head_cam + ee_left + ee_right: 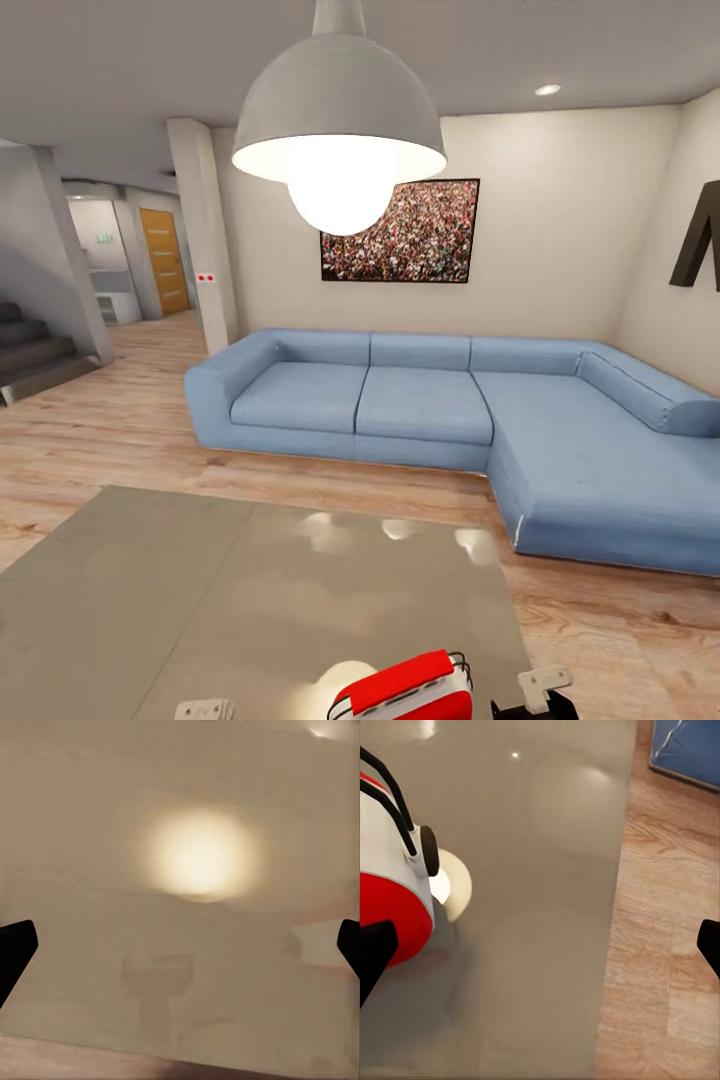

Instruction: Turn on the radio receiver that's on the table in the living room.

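Radio receiver [405, 688] sits at the near edge of the table [200, 590], toward its right corner, red w/ white edge band and thin dark wire handle at its right end. In right wrist view the radio [390, 881] is close by one fingertip of the right gripper [540, 952]; both dark tips sit at opposite frame edges, so jaws are wide apart, nothing between them. Table top [540, 870] below is glossy, wood floor [660, 945] beside it. Left gripper [180, 949] likewise spread wide, tips far apart over the bare reflective table [90, 832], w/ a lamp glare mirrored in it. Head view: blue L-shaped sofa [420, 400] beyond the table, framed crowd photo [400, 231] on the wall, white dome pendant lamp [340, 140] overhead, stairs [30, 350] and an orange door [163, 262] far left.
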Motion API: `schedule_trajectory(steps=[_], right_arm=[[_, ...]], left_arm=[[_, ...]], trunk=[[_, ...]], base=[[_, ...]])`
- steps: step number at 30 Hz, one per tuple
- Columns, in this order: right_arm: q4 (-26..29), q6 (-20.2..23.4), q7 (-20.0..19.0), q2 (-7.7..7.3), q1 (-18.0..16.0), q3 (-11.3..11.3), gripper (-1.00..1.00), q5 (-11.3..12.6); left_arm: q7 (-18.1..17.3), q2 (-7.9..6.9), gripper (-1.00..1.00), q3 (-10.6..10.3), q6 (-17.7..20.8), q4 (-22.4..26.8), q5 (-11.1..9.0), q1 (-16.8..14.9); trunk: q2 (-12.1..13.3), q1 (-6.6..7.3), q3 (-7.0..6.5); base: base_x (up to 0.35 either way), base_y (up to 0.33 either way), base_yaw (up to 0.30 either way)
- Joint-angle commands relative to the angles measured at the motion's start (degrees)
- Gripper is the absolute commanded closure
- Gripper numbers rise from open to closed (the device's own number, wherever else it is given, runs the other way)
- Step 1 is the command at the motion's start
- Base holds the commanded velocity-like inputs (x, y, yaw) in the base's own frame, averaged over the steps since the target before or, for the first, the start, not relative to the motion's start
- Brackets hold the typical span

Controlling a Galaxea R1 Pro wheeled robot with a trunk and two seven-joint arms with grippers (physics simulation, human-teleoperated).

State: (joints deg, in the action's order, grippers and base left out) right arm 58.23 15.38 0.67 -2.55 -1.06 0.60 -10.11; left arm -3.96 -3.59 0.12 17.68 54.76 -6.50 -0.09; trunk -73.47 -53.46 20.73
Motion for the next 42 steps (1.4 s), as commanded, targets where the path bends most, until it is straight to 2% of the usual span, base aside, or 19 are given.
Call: schedule_trajectory(steps=[1,11,42], right_arm=[[0.01,0.0,0.01,0.0,0.0,0.01,-1.0,0.0],[-0.04,0.0,0.03,0.0,0.0,0.02,-1.0,0.07],[-0.58,0.0,0.06,0.0,0.0,-0.07,-1.0,0.23]], left_arm=[[0.0,-0.01,-1.0,0.07,-0.01,0.0,0.0,0.0],[0.0,0.03,-1.0,0.4,-0.02,0.0,0.0,0.0],[0.0,-0.02,-1.0,0.57,-0.28,0.0,-0.04,0.0]], trunk=[[0.41,0.23,-0.1],[4.42,2.42,-0.98],[4.42,2.42,1.92]], base=[[0.0,0.0,0.0],[0.0,0.0,0.0],[0.0,0.0,0.0]])
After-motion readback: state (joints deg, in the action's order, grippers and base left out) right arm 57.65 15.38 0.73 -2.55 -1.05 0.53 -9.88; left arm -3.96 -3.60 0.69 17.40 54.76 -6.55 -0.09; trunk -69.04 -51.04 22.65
